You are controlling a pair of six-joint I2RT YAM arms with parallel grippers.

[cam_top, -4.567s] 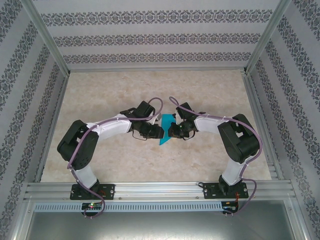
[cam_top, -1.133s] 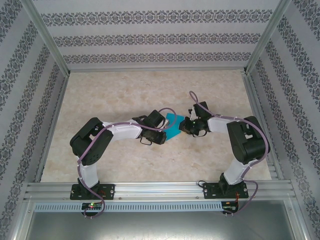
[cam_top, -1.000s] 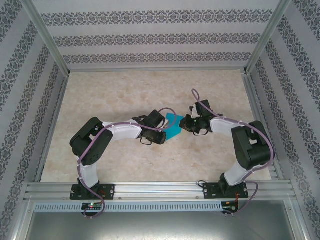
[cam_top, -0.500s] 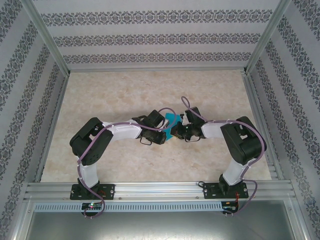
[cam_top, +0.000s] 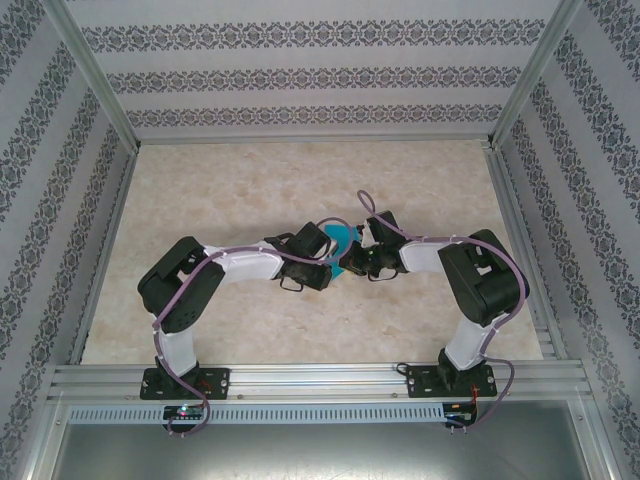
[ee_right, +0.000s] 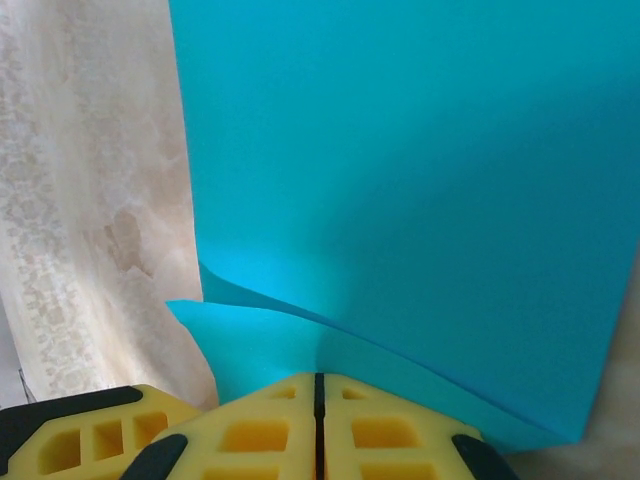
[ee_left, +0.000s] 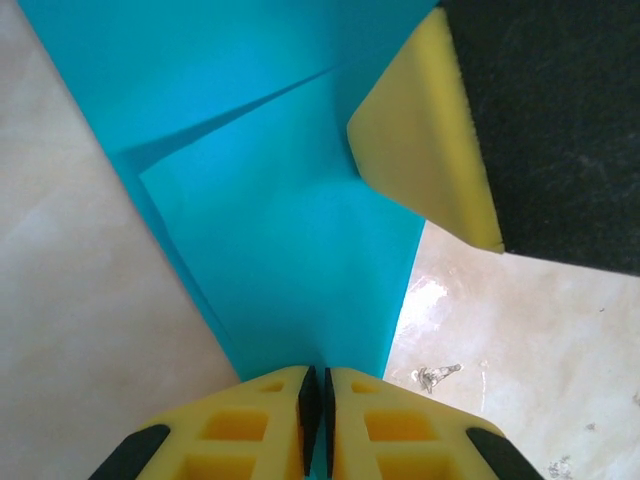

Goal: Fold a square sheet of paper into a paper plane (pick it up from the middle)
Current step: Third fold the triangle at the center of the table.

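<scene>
The square sheet of paper (cam_top: pixel 346 236), teal-blue and folded into layers with a loose flap, lies at the table's middle between both arms. My left gripper (cam_top: pixel 330 268) is shut on the paper's narrow lower end (ee_left: pixel 280 230), its jaws (ee_left: pixel 318 385) pinching the fold. My right gripper (cam_top: pixel 353 262) faces it from the right and is shut on a lower flap of the paper (ee_right: pixel 420 180), its jaws (ee_right: pixel 319 385) pressed together. The right gripper's yellow finger (ee_left: pixel 420 150) rests against the paper in the left wrist view. No slim dart-shaped paper plane is in view.
The marbled beige table (cam_top: pixel 250 180) lies bare around the arms, fenced by aluminium rails (cam_top: pixel 120 200) and patterned walls. A small dark mark (ee_left: pixel 437 376) is on the tabletop beside the paper. The left gripper's finger (ee_right: pixel 60 440) sits close beside the right jaws.
The right gripper swung left from beside the paper, reached its right side and closed on a flap. The left gripper came down and closed on the paper.
</scene>
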